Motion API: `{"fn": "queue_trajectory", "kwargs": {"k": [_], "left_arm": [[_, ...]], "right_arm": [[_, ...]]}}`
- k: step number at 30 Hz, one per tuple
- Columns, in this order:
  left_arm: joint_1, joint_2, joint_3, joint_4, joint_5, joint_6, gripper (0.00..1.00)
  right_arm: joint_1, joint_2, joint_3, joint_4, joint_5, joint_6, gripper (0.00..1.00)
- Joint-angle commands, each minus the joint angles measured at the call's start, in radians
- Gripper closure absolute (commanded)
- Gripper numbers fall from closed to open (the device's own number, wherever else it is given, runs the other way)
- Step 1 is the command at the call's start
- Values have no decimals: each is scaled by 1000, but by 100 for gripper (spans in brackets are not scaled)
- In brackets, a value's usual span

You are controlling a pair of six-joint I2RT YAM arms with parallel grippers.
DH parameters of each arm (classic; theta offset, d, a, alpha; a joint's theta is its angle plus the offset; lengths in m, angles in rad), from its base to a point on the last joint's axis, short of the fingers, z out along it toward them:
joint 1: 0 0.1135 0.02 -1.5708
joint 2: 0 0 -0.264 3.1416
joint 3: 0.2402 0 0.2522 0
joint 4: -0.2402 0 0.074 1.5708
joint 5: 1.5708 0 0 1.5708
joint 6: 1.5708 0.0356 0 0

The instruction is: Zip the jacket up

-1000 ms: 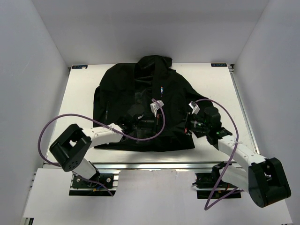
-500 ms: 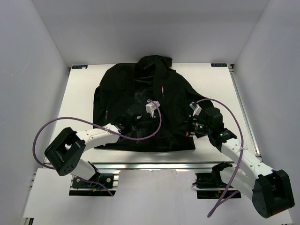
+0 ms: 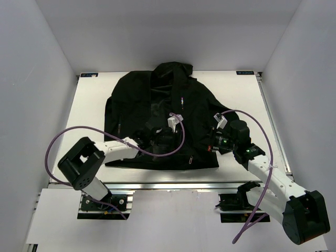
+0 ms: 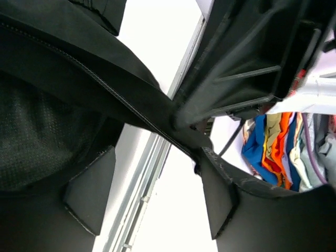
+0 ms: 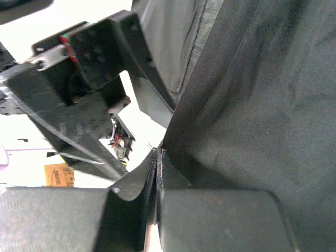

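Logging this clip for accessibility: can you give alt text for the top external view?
A black hooded jacket lies spread on a white table, hood farthest from the robot. The left arm reaches its lower middle and the right arm its lower right edge.

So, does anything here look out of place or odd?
Nothing spilled or damaged. The large black hooded fabric jacket lies unzipped on the white table, its front gaping, and one front edge is pinched up off the surface in the right arm's jaws.

light: bright, even, from above in my top view | shadows: faint | jacket (image 3: 136,100): flat black, little detail | my wrist views: table (image 4: 152,31) blown out white, near fabric soft
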Motion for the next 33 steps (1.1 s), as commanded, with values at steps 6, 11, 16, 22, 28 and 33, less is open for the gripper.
{"fn": "queue_trajectory", "kwargs": {"k": [6,11,16,22,28,33], "left_arm": [[1,88,98,84,42,-29,36],[3,128,131,154,90,-66,42],[6,120,145,101,71,-37,44],[7,97,148,38,34,-5,68],[7,114,156,36,47,-5,100],[7,103,127,107,67,-22,100]], "right_arm": [[8,-24,43,39,-34,9,100],[10,-27,42,24,-23,2,100],[10,-41,59,-36,6,-32,100],[10,-52,79,-103,14,-92,100],[11,-46,92,-179,12,-159,100],[11,-69,88,-168,21,-152,60]]}}
